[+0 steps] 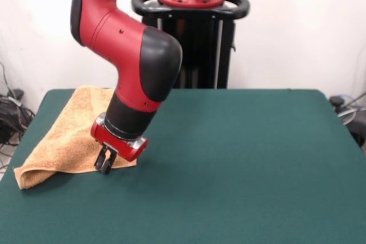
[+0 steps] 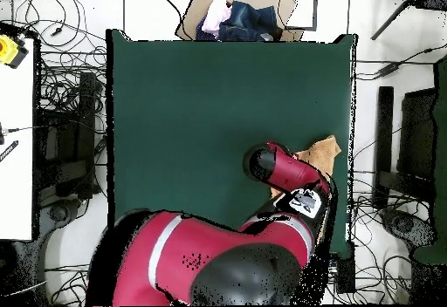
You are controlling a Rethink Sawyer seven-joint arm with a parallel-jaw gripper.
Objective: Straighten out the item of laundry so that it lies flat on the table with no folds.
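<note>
Clearly, we have our end effector point(image 1: 104, 166) down low at the near edge of the towel point(image 1: 68, 135), and the arm leans over the cloth to reach it. The towel sits at one corner of the tabletop point(image 1: 240, 158), close to the side edge, with its far part lying fairly flat and its near corner point(image 1: 28, 176) doubled under into a thick fold. That fold is why we judge the job unfinished: the cloth is not yet spread in a single layer. From the front, the dark fingertips look close together at the hem, but we cannot tell whether they pinch fabric or merely touch the felt beside it. From overhead, our arm covers most of the towel point(image 2: 319, 152), leaving only one tan corner showing near the tabletop's point(image 2: 192, 103) edge. We expect the next pull must draw the folded corner outward.
</note>
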